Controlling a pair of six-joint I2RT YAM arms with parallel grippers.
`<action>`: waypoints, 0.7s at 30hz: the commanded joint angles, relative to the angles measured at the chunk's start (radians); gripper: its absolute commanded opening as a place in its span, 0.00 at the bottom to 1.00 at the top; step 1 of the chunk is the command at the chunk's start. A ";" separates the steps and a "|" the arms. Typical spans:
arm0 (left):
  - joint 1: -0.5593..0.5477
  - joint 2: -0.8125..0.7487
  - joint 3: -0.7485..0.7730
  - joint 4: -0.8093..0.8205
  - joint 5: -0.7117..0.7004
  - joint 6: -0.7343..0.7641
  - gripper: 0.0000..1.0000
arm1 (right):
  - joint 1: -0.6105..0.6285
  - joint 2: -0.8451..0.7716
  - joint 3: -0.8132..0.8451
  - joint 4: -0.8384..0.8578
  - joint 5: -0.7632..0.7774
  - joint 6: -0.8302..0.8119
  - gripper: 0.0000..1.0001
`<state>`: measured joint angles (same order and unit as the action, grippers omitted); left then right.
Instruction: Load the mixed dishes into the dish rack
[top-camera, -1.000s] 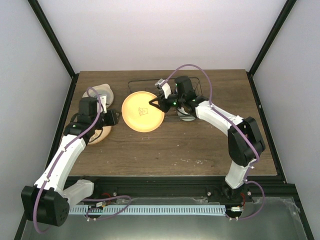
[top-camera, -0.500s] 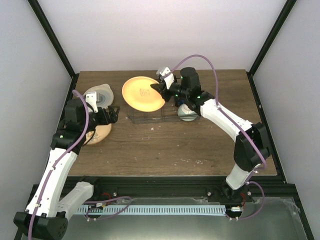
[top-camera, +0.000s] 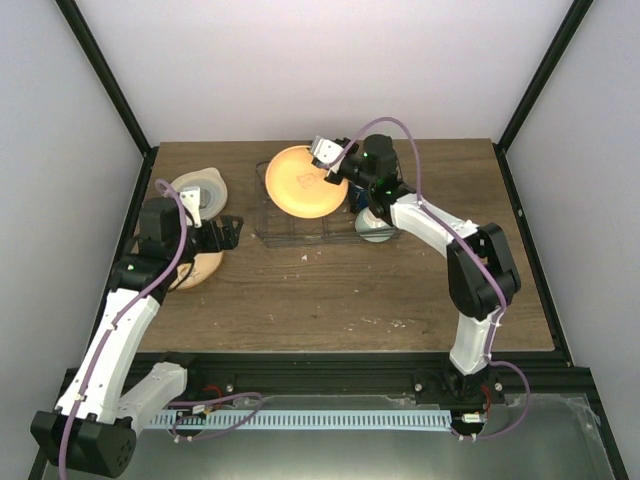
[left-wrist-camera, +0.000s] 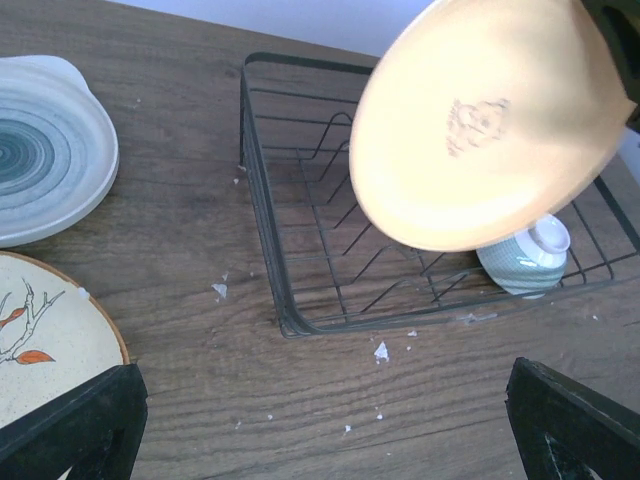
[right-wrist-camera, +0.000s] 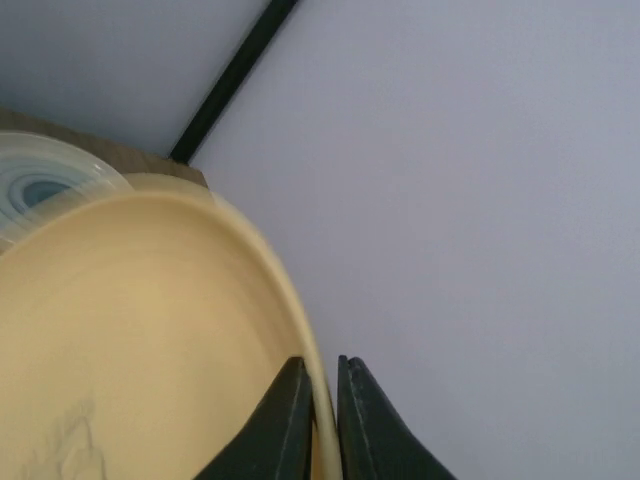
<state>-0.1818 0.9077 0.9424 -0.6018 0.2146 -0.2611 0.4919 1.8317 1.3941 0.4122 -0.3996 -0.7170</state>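
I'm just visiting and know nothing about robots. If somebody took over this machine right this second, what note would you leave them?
Left claw: open and empty, over the table, left of the dish rack.
Right claw: shut on the orange plate, held tilted above the rack.
Done: the mint-green bowl sits upside down in the rack.
Left: set the orange plate in. Then load the ringed cream plate and the plate with a branch drawing, both lying on the table.
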 joint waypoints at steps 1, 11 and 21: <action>0.002 0.013 -0.021 0.037 0.008 0.016 1.00 | -0.030 0.056 0.068 0.108 -0.011 -0.101 0.01; 0.001 0.068 -0.008 0.060 0.012 0.018 1.00 | -0.042 0.099 0.118 0.121 -0.039 -0.138 0.01; 0.001 0.088 -0.017 0.089 0.022 0.014 1.00 | -0.049 0.138 0.082 0.408 -0.064 -0.223 0.01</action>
<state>-0.1818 0.9882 0.9291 -0.5510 0.2222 -0.2543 0.4500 1.9518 1.4647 0.6136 -0.4385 -0.8696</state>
